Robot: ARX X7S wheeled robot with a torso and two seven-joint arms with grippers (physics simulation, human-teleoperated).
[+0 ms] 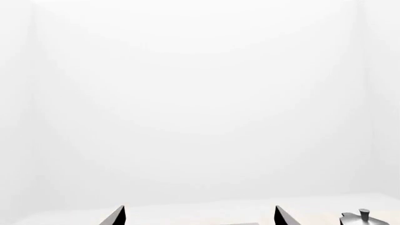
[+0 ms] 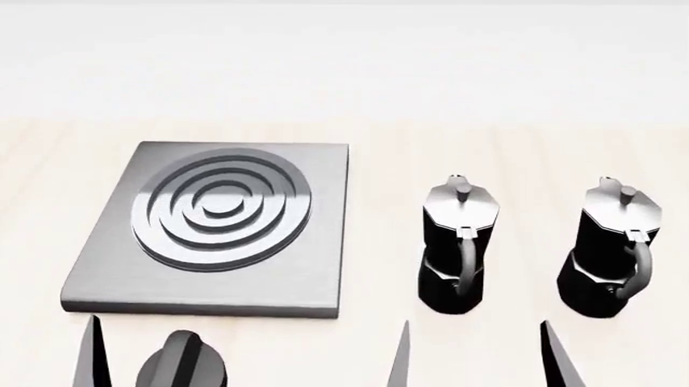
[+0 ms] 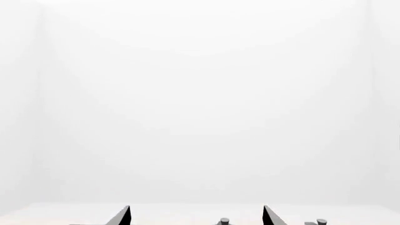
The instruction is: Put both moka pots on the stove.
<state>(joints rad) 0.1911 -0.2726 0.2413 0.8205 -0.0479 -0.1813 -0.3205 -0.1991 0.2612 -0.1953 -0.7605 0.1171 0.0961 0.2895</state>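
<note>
The stove (image 2: 215,234) is a grey square plate with a shiny ring burner, lying left of centre on the pale table. Two black moka pots stand upright to its right, one nearer it (image 2: 457,242) and one further right (image 2: 614,246), handles facing me. My right gripper (image 2: 479,359) (image 3: 196,216) is open, short of the nearer pot, holding nothing. My left gripper (image 1: 200,218) is open and empty, with one fingertip (image 2: 92,351) showing in front of the stove. Pot lid knobs (image 3: 224,220) (image 1: 364,214) peek up in both wrist views.
A squat black round knob (image 2: 183,367) sits at the near edge in front of the stove, beside my left fingertip. The pale wooden table (image 2: 517,153) reaches back to a white wall.
</note>
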